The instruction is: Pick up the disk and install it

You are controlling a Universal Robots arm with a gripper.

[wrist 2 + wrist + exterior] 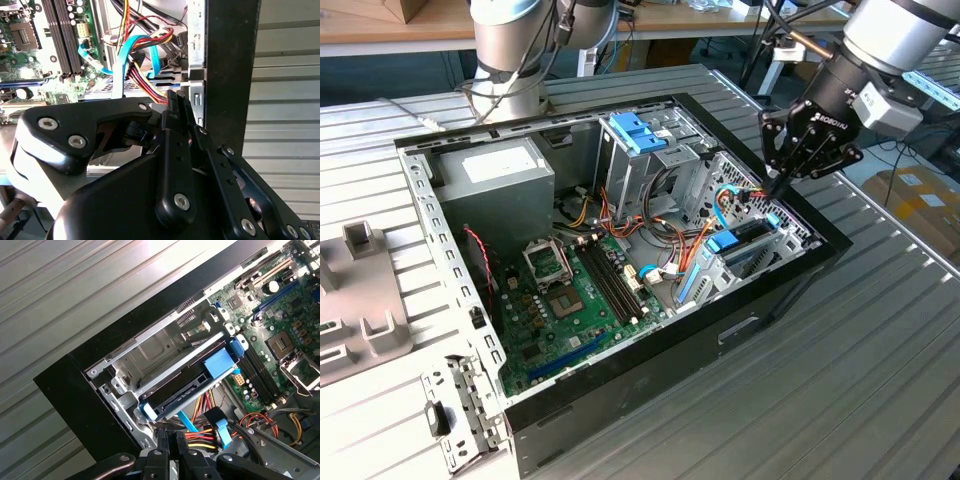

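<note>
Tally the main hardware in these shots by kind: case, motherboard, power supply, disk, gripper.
Computer case: 1
Motherboard: 1
Power supply: 1
Disk, seated in the drive cage in its blue carrier: 1
Gripper, at the case edge by the cables: 1
Total: 5

Lab: open computer case (620,260), workbenches (420,30).

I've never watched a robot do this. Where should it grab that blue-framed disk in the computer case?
Probably by the blue end tab of the disk, coming from above through the case's open side. The disk stands on edge in its metal bay, so its faces are boxed in; the tab sticks out.
</note>
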